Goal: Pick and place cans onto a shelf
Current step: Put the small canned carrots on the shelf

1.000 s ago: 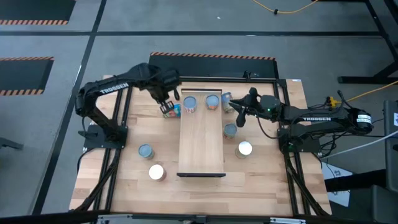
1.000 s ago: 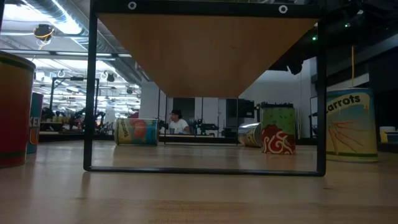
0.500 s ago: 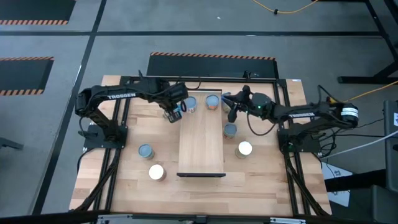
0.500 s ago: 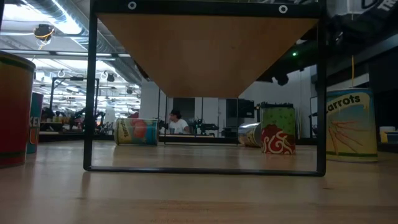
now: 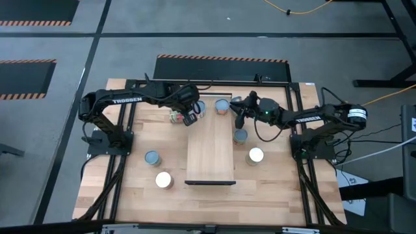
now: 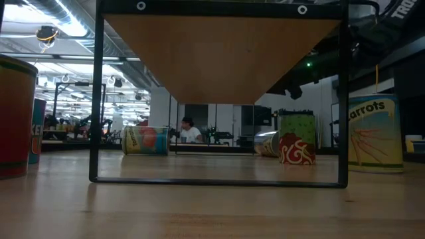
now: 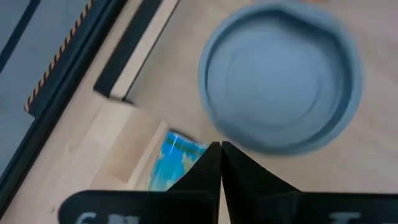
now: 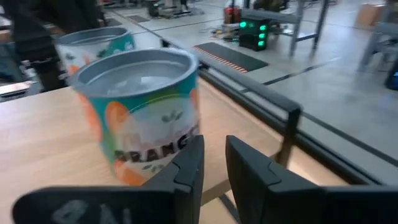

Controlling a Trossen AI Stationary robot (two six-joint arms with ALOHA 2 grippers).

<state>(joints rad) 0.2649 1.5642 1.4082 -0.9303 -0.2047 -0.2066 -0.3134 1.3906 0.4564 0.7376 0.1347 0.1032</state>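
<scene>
The shelf [image 5: 210, 153] is a pale board on a black frame in the table's middle. Two cans stand at its far end, a grey-topped one [image 5: 199, 107] and an orange-labelled one [image 5: 221, 106]. My left gripper [image 5: 189, 118] is shut and empty above the shelf's far left corner. The grey can top [image 7: 280, 81] lies just beyond its fingertips [image 7: 219, 152], and a blue-labelled can [image 5: 175, 116] lies on its side on the table beside it. My right gripper [image 5: 238, 117] hangs by the shelf's far right corner, its fingers a narrow gap apart, empty and level with the orange can [image 8: 140, 118].
On the table right of the shelf are a can on its side [image 5: 235, 101], an upright can [image 5: 240, 136] and a white-topped can [image 5: 255, 156]. Left of it stand two more cans [image 5: 152, 158] [image 5: 163, 180]. A black frame [image 5: 214, 83] runs along the far edge.
My left gripper has gone from over the lying blue-labelled can toward the table's right, to the shelf's far left corner; that can stays on the table. My right gripper has gone toward the table's left, closer to the shelf's far end.
</scene>
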